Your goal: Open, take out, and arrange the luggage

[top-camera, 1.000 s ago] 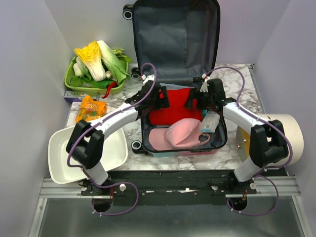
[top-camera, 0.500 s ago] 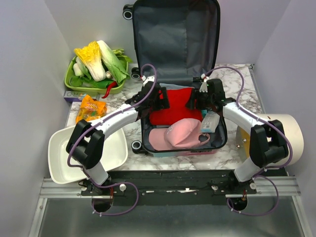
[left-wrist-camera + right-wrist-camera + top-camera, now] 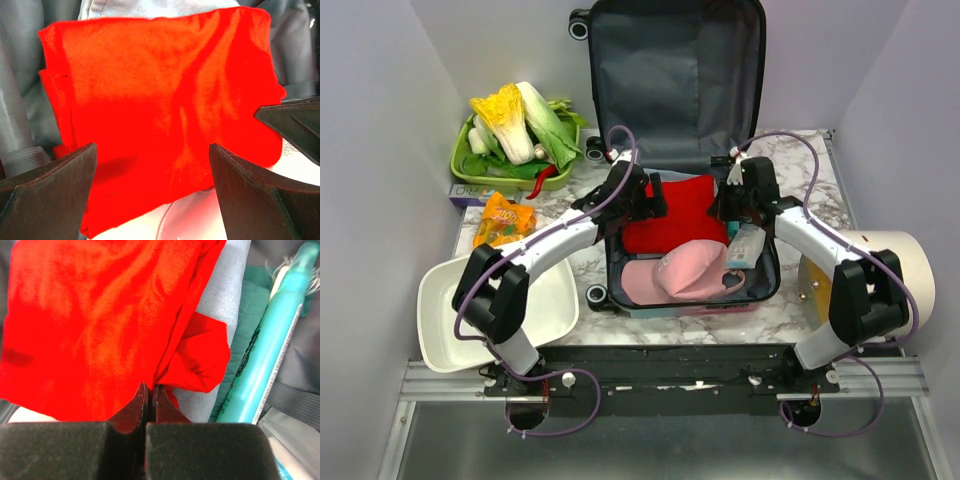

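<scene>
Right claw (image 3: 149, 392), open a moment ago, now clenches the red folded cloth (image 3: 90, 315) in the open grey-lined hard-shell luggage (image 3: 675, 80). The left claw (image 3: 152, 150) hovers released, so lifting-out can probably begin.

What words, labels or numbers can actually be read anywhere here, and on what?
Nothing is clear enough to quote.
Orange crinkly snack bag: print too blurred to read.
Pale flat cardboard box at the table's left edge: lettering too small.
Pink fabric cap in the open grey-lined suitcase: white mark too small.
</scene>
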Action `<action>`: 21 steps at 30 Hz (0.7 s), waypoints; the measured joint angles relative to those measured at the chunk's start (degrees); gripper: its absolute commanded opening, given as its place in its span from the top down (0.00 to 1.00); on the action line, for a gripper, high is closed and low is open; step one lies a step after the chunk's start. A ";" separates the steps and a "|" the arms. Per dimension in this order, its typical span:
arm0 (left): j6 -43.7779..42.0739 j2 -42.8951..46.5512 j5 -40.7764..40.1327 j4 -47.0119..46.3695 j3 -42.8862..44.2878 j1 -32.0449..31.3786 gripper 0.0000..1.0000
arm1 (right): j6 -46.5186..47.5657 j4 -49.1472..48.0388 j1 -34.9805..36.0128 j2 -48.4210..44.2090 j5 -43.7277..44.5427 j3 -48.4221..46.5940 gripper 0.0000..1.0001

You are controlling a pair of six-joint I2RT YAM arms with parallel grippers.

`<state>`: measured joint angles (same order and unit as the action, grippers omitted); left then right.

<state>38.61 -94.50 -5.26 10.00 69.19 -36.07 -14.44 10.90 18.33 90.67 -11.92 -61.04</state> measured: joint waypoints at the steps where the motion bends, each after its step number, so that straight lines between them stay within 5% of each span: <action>1: -0.02 0.09 0.17 0.55 0.48 0.00 0.01 | 0.04 0.74 -0.02 -0.59 0.52 -0.48 0.99; 8: 0.24 0.28 0.87 7.28 8.52 0.28 0.01 | 0.15 3.89 -1.11 -4.39 1.81 -3.56 0.99; 21: 1.77 -3.02 4.42 16.72 8.61 2.73 0.01 | 0.37 6.29 -2.14 -2.91 3.80 -3.61 0.99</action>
<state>40.38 -97.51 -0.84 26.72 77.80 -33.34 -14.06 17.19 16.19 87.77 -8.12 -64.64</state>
